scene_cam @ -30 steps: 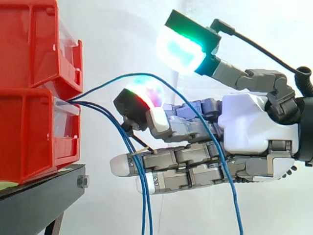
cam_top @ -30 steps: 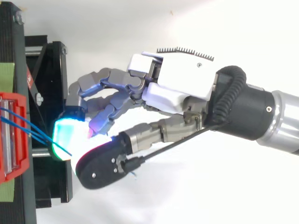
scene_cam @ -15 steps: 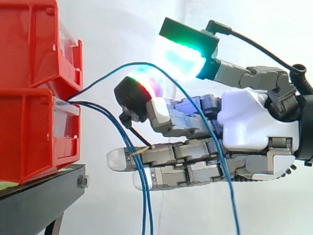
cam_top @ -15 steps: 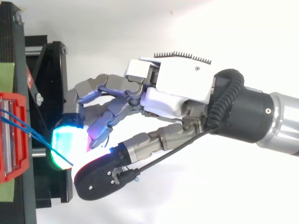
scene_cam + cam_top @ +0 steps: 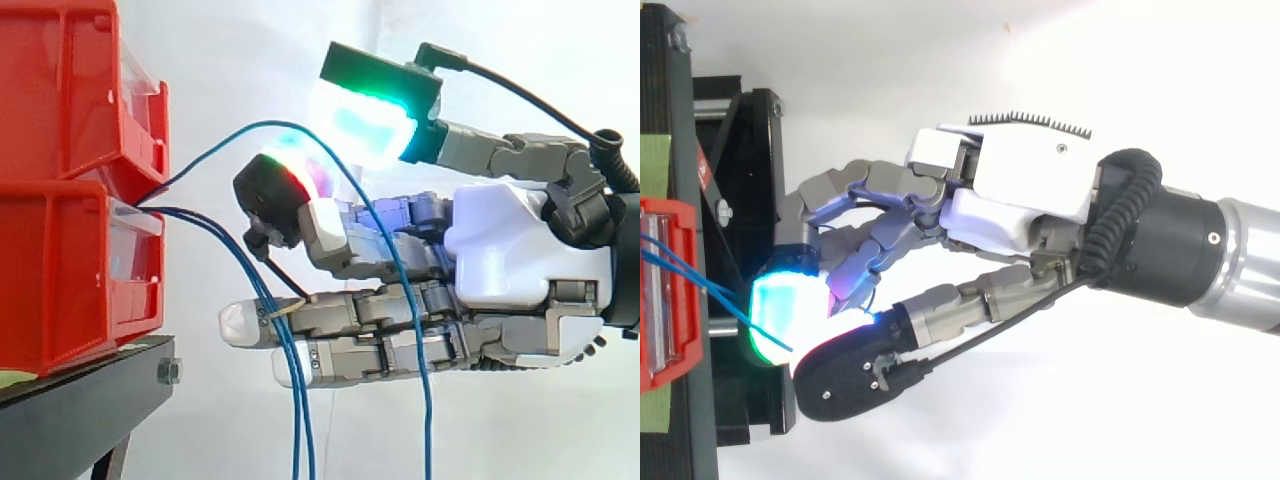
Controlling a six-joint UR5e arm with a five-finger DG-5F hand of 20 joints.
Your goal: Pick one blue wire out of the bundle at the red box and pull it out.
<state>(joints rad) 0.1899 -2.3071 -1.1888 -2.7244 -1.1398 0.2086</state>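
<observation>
Several thin blue wires [image 5: 215,160] leave the gap between the stacked red bins [image 5: 60,270] at the left. One wire arcs up and over, then drops across my hand [image 5: 510,270], which reaches in from the right. The thumb's green-cyan pad [image 5: 362,122] sits down against a curled finger's red-magenta pad [image 5: 298,180], and the arcing wire runs between them. The lower fingers [image 5: 330,315] lie straight, and two other wires hang in front of their tips. From above, the hand [image 5: 1020,200] is level with the bin [image 5: 670,290], and a wire [image 5: 720,292] ends at the glowing pads.
The bins rest on a black stand [image 5: 80,410] whose edge lies just left of the straight fingers. A white curtain hangs behind. In the top view the stand's black frame [image 5: 755,170] lies under the fingertips.
The thumb has come down and left onto the curled finger's pad. The hanging part of the arcing wire has swung left across the hand. The bins and other wires have not moved.
</observation>
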